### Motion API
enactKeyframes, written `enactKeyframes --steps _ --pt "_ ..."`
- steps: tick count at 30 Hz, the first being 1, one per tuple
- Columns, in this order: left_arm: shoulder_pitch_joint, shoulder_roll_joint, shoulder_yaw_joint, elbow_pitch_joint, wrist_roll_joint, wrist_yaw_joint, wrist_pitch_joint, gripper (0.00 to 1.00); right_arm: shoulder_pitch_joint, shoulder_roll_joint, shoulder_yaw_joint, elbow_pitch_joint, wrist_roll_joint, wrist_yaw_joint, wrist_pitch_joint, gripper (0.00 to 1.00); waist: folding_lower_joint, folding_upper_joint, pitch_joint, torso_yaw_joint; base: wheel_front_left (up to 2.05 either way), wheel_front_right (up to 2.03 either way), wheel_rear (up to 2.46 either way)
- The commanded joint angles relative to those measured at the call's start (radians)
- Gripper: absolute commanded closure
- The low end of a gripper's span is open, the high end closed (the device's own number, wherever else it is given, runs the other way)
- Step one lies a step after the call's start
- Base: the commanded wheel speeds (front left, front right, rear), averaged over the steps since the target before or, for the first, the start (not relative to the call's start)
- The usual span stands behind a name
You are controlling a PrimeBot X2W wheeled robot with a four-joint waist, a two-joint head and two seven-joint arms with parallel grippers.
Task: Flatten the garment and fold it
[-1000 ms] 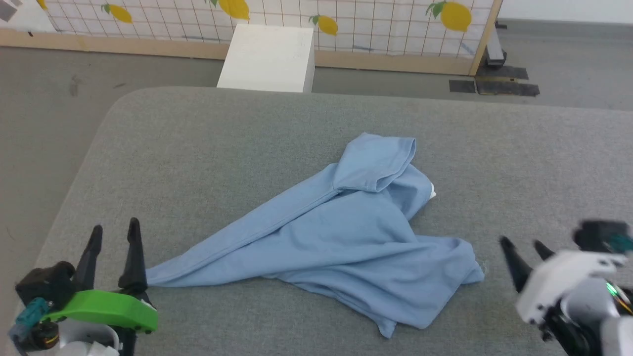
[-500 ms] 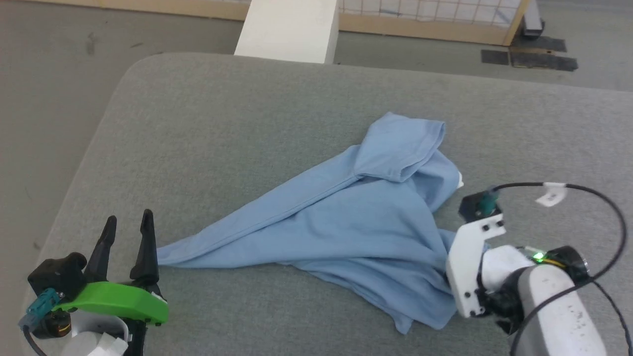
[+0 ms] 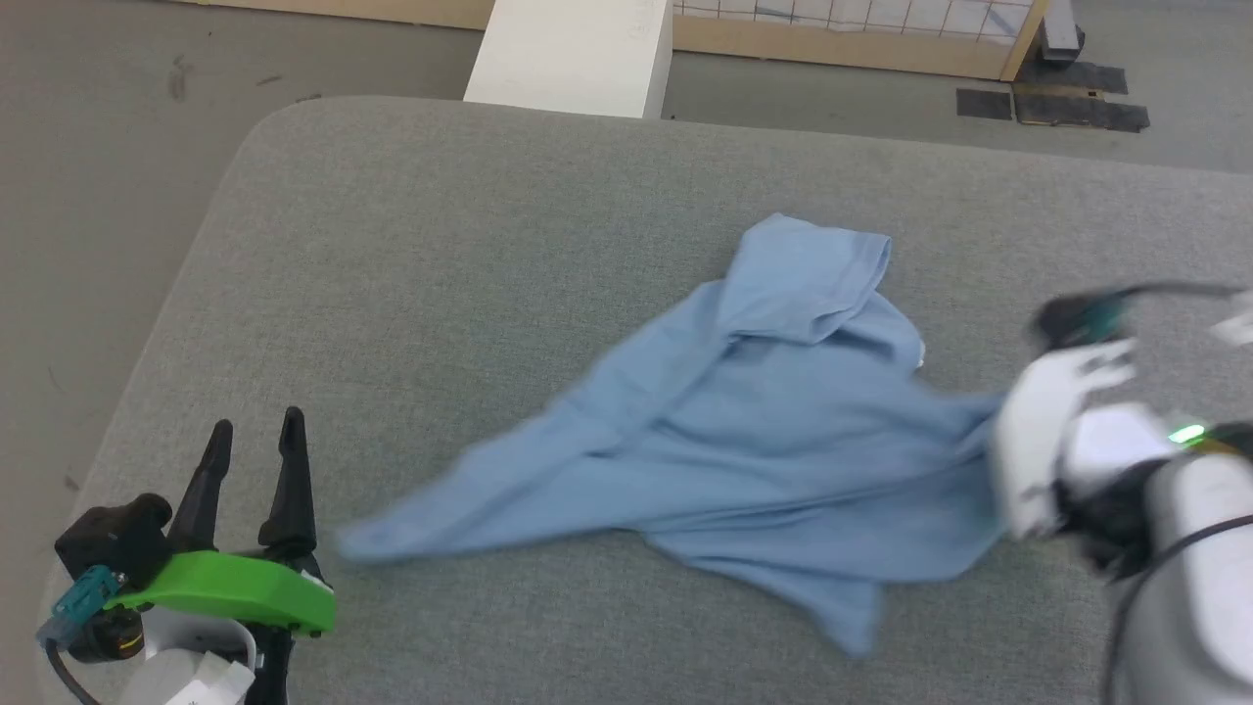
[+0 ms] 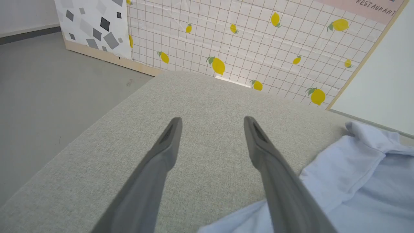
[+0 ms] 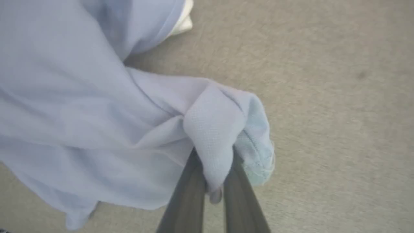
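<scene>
Now, with right fingers clenched on the garment at three o'clock and left fingers released, a slow, low pull should flatten it.

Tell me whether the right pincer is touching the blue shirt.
Touching. The right wrist view shows the right pincer shut on a bunched corner of the shirt, with cloth squeezed in its grip.

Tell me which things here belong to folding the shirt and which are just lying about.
Job: blue shirt; right claw, shut on its edge; left claw, open; grey table underneath.
Lying about: white box; lemon-print screen; black floor mats.
</scene>
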Motion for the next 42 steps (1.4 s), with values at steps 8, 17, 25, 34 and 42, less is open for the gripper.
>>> enactKeyframes --steps 8,17,25,34,42 --pt "-0.03 -0.002 -0.011 0.004 0.015 -0.013 -0.003 0.0 -0.046 -0.073 -0.277 -0.015 -0.109 -0.002 -0.045 1.0 0.0 0.0042 0.004 0.007 0.0 0.0 0.0" --pt "-0.015 0.004 -0.02 0.01 0.008 -0.009 0.014 0.0 0.02 0.015 -0.39 0.021 -0.118 -0.002 -0.122 0.0 0.0 0.0042 -0.021 -0.014 0.0 0.0 0.0" --pt "-0.001 0.001 -0.039 -0.001 0.014 0.005 0.034 0.0 0.013 0.049 -0.388 -0.069 0.026 -0.002 -0.482 0.0 0.0 0.0042 -0.087 -0.044 0.0 0.0 0.0" --pt "0.046 -0.016 -0.066 -0.008 0.016 0.021 0.045 0.0 0.216 0.058 -0.326 -0.139 0.167 -0.002 -0.809 0.0 0.0 0.0042 -0.146 -0.075 0.0 0.0 0.0" --pt "0.047 -0.035 -0.099 -0.011 0.01 0.014 0.059 0.0 0.329 0.058 -0.296 -0.104 0.248 -0.002 -0.905 0.0 0.0 0.0042 -0.158 -0.102 0.0 0.0 0.0"
